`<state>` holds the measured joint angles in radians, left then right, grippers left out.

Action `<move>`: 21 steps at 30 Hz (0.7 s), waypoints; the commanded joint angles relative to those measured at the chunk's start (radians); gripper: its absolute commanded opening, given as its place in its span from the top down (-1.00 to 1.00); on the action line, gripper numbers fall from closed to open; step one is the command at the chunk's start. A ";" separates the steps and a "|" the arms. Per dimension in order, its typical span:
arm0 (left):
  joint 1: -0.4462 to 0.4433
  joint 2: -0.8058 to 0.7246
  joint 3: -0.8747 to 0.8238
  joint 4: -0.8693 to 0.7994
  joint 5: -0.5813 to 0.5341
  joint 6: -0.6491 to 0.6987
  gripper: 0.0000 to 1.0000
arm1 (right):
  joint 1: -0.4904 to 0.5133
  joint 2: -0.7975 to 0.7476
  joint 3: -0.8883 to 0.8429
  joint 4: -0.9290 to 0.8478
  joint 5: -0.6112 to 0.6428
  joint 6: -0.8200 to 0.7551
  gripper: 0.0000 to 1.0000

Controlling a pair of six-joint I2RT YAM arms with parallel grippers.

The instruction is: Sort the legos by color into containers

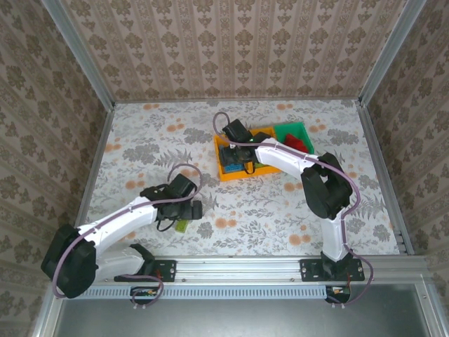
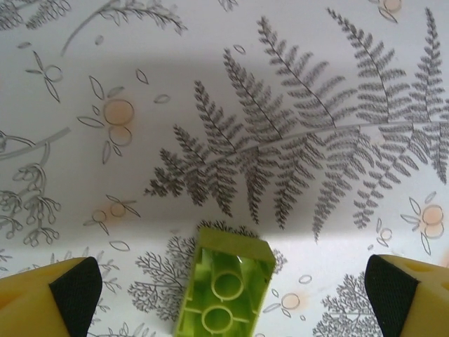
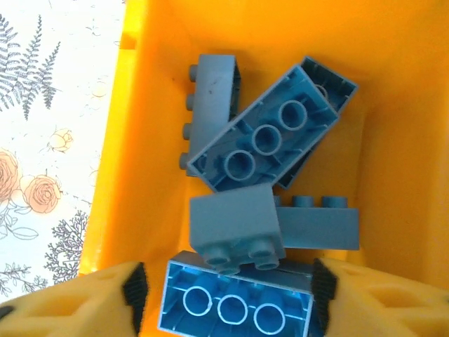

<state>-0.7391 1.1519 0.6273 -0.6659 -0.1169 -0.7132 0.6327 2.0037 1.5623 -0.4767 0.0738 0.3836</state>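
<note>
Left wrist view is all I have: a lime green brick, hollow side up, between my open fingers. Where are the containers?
Observer: In the top view, the containers stand farther out on the table and to your right, three joined in a row.
Operator: Is the other arm near them?
Observer: Yes, the right gripper hangs over the left orange-yellow bin.
Operator: What's in that bin?
Observer: Blue bricks, several piled together, as the right wrist view shows.
</note>
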 commanded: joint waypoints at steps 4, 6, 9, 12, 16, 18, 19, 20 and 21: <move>-0.058 -0.008 -0.044 -0.082 -0.012 -0.101 -0.99 | -0.009 -0.144 -0.082 0.018 0.011 0.036 -0.57; -0.061 -0.008 -0.062 -0.060 -0.003 -0.119 -0.95 | -0.011 -0.172 -0.097 0.023 0.017 0.044 -0.60; -0.060 0.002 -0.072 -0.053 -0.011 -0.137 -0.91 | -0.016 -0.217 -0.123 0.040 0.024 0.059 -0.66; -0.062 0.023 -0.069 -0.061 -0.028 -0.141 -0.91 | -0.025 -0.270 -0.162 0.070 0.029 0.073 -0.69; -0.062 0.057 -0.069 -0.031 -0.029 -0.137 -0.87 | -0.047 -0.345 -0.227 0.098 0.060 0.089 -0.72; -0.062 0.075 -0.072 -0.005 -0.020 -0.134 -0.83 | -0.064 -0.385 -0.265 0.101 0.084 0.096 -0.75; -0.062 0.085 -0.072 0.006 -0.014 -0.132 -0.81 | -0.075 -0.408 -0.288 0.102 0.097 0.101 -0.76; -0.062 0.095 -0.073 0.017 -0.009 -0.129 -0.78 | -0.088 -0.433 -0.313 0.103 0.106 0.107 -0.78; -0.061 0.105 -0.072 0.023 -0.007 -0.128 -0.76 | -0.102 -0.454 -0.337 0.105 0.111 0.112 -0.79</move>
<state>-0.7925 1.2358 0.5621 -0.6685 -0.1276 -0.8310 0.5610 1.6169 1.2747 -0.3847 0.1272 0.4629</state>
